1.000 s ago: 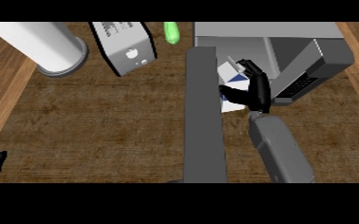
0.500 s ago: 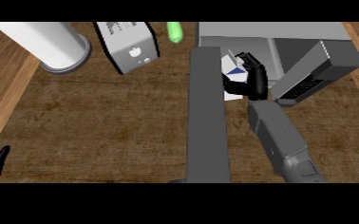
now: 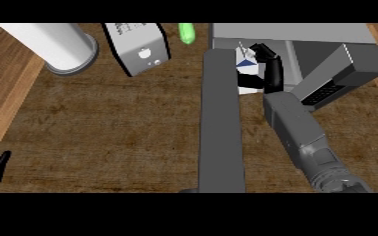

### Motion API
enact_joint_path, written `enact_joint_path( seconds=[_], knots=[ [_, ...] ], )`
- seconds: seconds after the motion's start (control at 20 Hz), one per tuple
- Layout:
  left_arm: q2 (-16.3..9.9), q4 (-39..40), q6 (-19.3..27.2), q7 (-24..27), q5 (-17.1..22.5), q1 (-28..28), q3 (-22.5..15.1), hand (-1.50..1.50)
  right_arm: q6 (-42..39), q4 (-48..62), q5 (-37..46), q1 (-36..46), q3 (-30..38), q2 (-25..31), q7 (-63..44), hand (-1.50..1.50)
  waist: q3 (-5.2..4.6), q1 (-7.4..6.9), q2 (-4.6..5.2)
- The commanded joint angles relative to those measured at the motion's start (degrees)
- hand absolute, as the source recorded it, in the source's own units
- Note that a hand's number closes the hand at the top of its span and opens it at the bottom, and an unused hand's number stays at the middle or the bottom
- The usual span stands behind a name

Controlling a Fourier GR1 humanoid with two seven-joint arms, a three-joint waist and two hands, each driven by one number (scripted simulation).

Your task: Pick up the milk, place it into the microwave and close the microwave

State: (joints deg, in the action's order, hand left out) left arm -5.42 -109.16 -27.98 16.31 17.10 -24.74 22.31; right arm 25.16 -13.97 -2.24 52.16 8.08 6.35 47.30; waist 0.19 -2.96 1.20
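Note:
The milk carton (image 3: 246, 68), white with a blue mark, is at the mouth of the grey microwave (image 3: 295, 33) at the upper right. My right hand (image 3: 272, 71) is shut on the carton from its right side, with the grey forearm running down to the lower right. The microwave's door (image 3: 221, 130) stands open and shows edge-on as a long dark grey bar just left of the carton. Only a black sliver of my left hand (image 3: 4, 164) shows at the lower left edge.
A white cylinder (image 3: 57, 45) stands at the upper left. Beside it is a white box with a black edge (image 3: 140, 49), and a small green object (image 3: 186, 32) lies near the microwave's left corner. The microwave's control panel (image 3: 331, 88) faces lower right. The counter's lighter wooden edge (image 3: 15, 87) runs along the left.
My right hand has carried the milk carton upward in the view, further towards the microwave's opening, with the forearm stretching after it. The door has stayed open.

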Motion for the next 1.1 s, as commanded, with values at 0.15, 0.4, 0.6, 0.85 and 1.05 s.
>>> enact_joint_path(
  seconds=[0.15,0.4,0.6,0.85,1.05],
  knots=[
    [-0.6,0.5,0.4,-2.0,0.7,2.7,-0.4,-1.50,14.5,4.9,6.6,7.0,-3.8,0.5,-1.4,1.50,-0.08,-1.57,0.61],
    [-0.2,1.4,-1.6,0.9,-0.6,1.1,-0.6,-1.50,20.7,7.2,6.9,6.0,-2.8,1.7,-2.2,1.50,-0.05,-2.31,0.93],
    [-0.5,2.9,-0.4,0.7,-1.8,3.7,-0.7,-1.50,22.7,7.1,6.0,5.6,-1.3,1.2,-1.9,1.50,0.00,-2.45,1.30],
    [-1.7,3.9,-1.1,0.8,-1.7,3.9,0.2,-1.50,19.8,7.0,4.7,5.3,0.6,5.2,-2.1,1.50,0.08,-2.88,1.61],
    [-2.1,4.9,-1.4,0.7,-1.5,5.9,-0.3,-1.50,21.1,8.3,5.4,5.8,0.3,6.2,-3.3,1.50,0.10,-3.69,2.14]
  ],
)
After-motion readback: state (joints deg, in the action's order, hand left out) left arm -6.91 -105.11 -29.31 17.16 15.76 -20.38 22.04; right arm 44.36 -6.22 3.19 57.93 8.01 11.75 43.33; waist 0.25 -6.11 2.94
